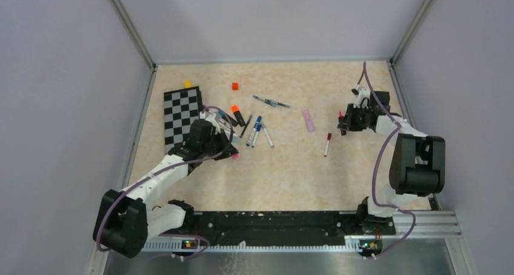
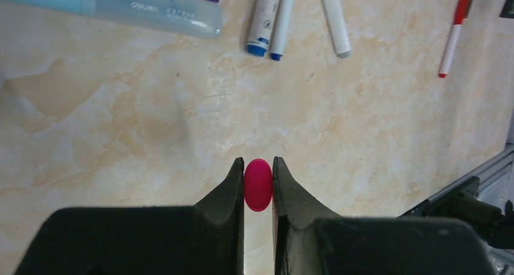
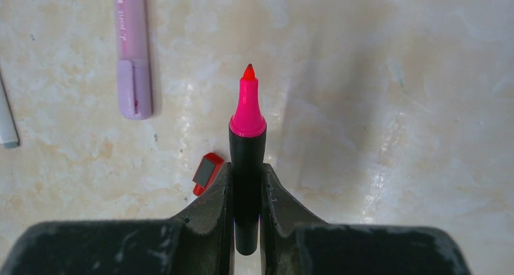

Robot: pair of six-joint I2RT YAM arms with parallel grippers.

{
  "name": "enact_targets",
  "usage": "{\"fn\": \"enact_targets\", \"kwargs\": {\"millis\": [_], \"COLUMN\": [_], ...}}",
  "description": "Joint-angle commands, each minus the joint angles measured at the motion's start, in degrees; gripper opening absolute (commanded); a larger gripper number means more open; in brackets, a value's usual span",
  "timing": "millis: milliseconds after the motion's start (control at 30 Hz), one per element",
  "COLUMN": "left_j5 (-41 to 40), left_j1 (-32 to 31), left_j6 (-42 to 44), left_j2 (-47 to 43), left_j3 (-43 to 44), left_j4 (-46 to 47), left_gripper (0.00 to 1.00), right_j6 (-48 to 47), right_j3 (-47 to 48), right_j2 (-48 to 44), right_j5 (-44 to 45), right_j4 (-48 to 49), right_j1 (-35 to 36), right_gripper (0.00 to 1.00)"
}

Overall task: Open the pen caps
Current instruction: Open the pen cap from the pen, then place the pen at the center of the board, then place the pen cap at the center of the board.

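Observation:
My left gripper (image 2: 258, 165) is shut on a small pink pen cap (image 2: 258, 187), held end-on just above the table; it also shows in the top view (image 1: 233, 155). My right gripper (image 3: 247, 169) is shut on a black pen (image 3: 246, 148) with a bare pink tip pointing away; in the top view it sits at the right (image 1: 343, 122). A red cap (image 3: 208, 172) lies on the table just left of the right fingers. More pens lie mid-table: two white ones with blue ends (image 2: 265, 17), a red-and-white one (image 1: 327, 145), a lilac highlighter (image 3: 132, 51).
A black-and-white checkerboard (image 1: 182, 114) lies at the left behind my left arm. A yellow cube (image 1: 187, 84) and a red cube (image 1: 234, 86) sit behind it. A light blue translucent pen (image 2: 121, 8) and a teal pen (image 1: 273, 103) lie nearby. Metal rail at the near edge (image 1: 291, 223).

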Motion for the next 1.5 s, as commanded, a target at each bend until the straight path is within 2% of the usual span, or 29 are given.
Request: {"fn": "enact_targets", "kwargs": {"millis": [0, 367, 467, 633, 767, 1067, 1200, 1333, 1400, 1467], "left_j5": [-4.14, -6.33, -6.54, -7.57, -8.22, -8.67, -7.03, -9.07, -9.74, -10.05], "left_j1": [-0.10, -0.07, -0.09, -0.10, -0.10, -0.11, -0.08, -0.06, -0.10, 0.00], "left_j6": [2.18, 3.10, 3.38, 3.41, 3.57, 4.95, 7.12, 7.14, 6.95, 5.92], "left_j2": [1.95, 7.27, 8.62, 9.25, 8.86, 2.02, -4.79, -11.48, -14.60, -17.08], "left_j3": [-1.73, -2.72, -2.67, -2.72, -2.60, -1.70, -1.67, -2.08, -2.83, -4.52], "left_j4": [-0.76, 0.98, 0.92, 0.38, -0.27, -2.06, -1.10, -0.07, 1.22, 4.36], "left_gripper": [0.01, 0.13, 0.19, 0.36, 0.44, 0.58, 0.62, 0.79, 0.96, 0.99], "right_j6": [1.87, 0.51, 0.33, 0.24, -0.06, -3.93, -9.22, -17.19, -17.41, -16.35], "right_j3": [1.47, 2.55, 2.95, 2.92, 3.15, 3.33, 3.16, 2.91, 2.29, 1.82], "right_j2": [1.44, 5.03, 6.20, 6.37, 6.10, 0.64, -3.59, -5.82, -6.22, -5.71], "right_j5": [2.80, 1.09, 0.38, 0.20, 0.55, 1.31, -2.74, -15.09, -19.15, -19.11], "right_j4": [1.49, -0.88, -1.51, -1.68, -2.01, -3.45, -5.54, -10.14, -10.05, -9.35], "right_j1": [-1.46, -1.76, -1.76, -1.76, -1.76, -1.76, -1.76, -1.76, -1.76, -1.71], "right_gripper": [0.00, 0.05, 0.13, 0.30, 0.37, 0.45, 0.48, 0.48, 0.48, 0.48]}}
